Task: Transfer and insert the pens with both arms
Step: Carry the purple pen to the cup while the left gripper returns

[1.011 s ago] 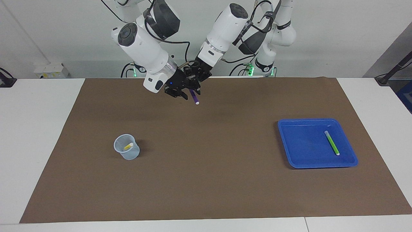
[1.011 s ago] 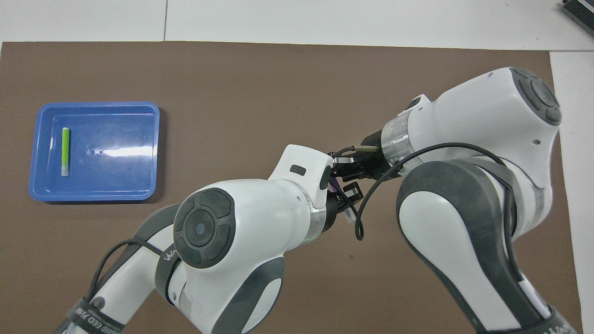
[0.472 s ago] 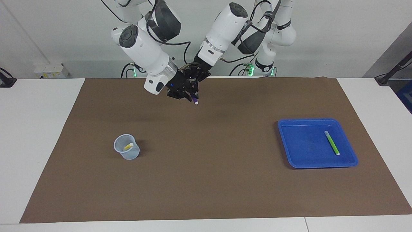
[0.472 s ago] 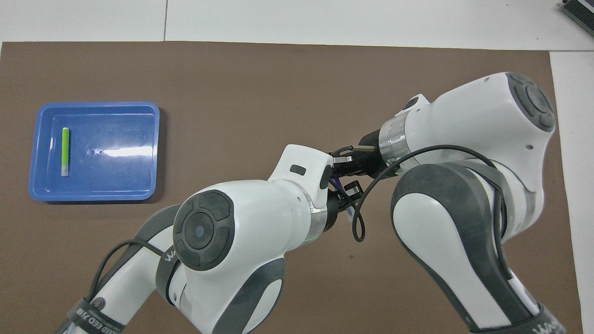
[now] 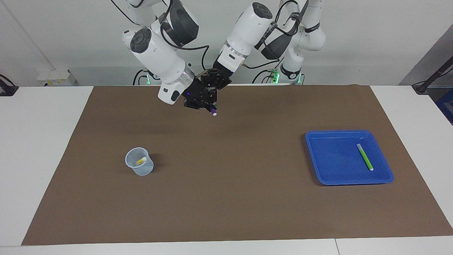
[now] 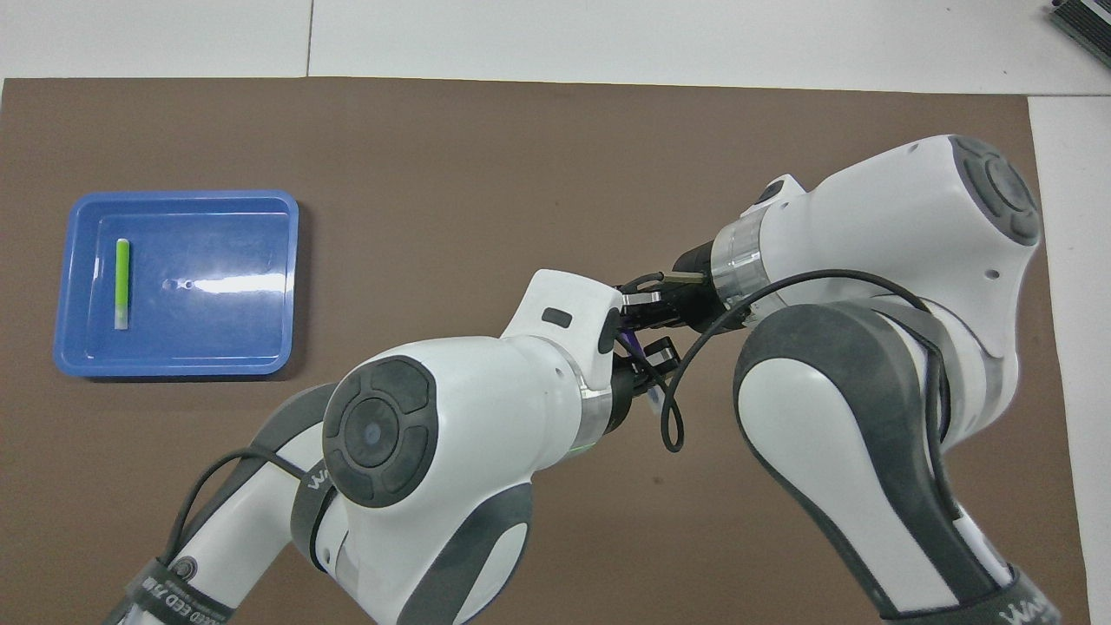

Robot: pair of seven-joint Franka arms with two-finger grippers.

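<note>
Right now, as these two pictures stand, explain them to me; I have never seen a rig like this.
Two large white robot arms work at a table covered by a brown mat. One picture faces the robots from across the table; the other looks down from above their own end.

On the mat stand a clear cup holding a yellow pen, and a blue tray with a green pen lying in it.

In mid-air over the mat, the left gripper and the right gripper meet at a purple pen. Both are shut on it: a hand-over from one arm to the other.
</note>
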